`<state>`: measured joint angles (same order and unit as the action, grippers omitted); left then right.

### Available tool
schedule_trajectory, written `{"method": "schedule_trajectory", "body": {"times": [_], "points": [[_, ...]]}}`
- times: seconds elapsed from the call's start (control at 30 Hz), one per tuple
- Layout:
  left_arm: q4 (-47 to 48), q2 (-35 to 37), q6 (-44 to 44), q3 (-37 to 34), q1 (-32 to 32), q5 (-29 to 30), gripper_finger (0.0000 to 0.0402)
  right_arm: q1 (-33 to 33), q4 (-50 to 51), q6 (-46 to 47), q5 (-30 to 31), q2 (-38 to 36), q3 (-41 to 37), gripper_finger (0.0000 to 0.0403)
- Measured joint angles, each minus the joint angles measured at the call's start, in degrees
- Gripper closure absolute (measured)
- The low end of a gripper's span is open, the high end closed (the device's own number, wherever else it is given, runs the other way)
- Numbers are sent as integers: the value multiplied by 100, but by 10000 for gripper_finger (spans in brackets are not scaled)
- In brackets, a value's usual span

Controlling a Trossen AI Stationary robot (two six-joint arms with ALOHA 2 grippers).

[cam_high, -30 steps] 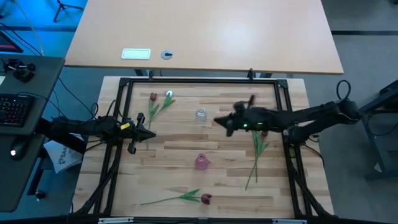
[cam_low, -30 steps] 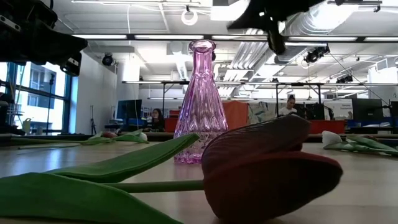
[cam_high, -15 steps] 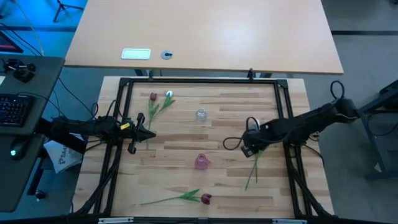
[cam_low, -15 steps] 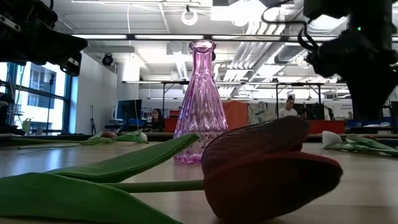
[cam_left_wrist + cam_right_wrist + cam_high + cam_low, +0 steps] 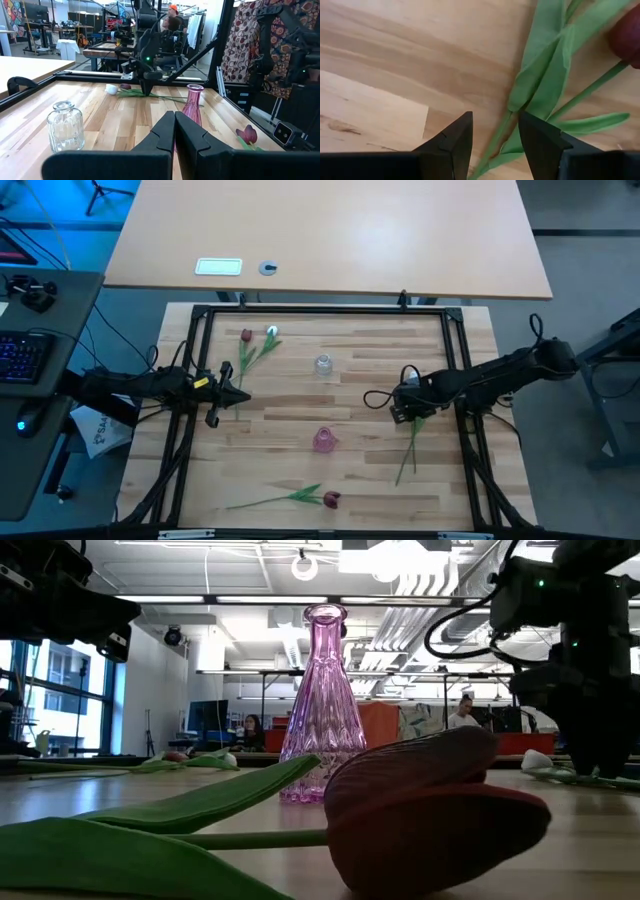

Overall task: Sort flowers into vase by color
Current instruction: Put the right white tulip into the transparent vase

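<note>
A: Flowers first — the pair by the right gripper (image 5: 404,409) lies on the table (image 5: 290,395), to the right of the pink vase (image 5: 324,440), stems (image 5: 496,142) trailing toward the near edge, a dark red head (image 5: 626,35) just showing in the right wrist view.

B: And the claw's dropped! A second ago it was up near the clear jar (image 5: 322,365); now it's right down over those stems.

A: Fingers (image 5: 451,142) parted narrowly, straddling a green stem, nothing held yet. Looks like the pick is about to start.

B: The rest of the flowers?

A: One red tulip (image 5: 330,500) lies in front of the pink vase, near the front edge. A red and a white one (image 5: 271,332) sit together far left of the clear jar. Both vases stand empty.

B: Left arm?

A: Left gripper (image 5: 222,395) waits well left of the pink vase, fingers (image 5: 162,131) pressed together, holding nothing.
</note>
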<state>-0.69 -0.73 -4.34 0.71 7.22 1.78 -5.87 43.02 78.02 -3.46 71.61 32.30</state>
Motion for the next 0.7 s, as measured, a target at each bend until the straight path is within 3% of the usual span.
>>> {"method": "schedule_trajectory", "body": {"times": [0.23,0.43,0.7], "points": [[0,0,0,0,1,0,401,101,-498,-30,26,0,-138,249],[2,0,0,0,0,0,401,103,-1039,-776,-64,84,-147,249],[4,-1,0,0,1,0,402,103,-810,202,3,87,-147,249]]}}
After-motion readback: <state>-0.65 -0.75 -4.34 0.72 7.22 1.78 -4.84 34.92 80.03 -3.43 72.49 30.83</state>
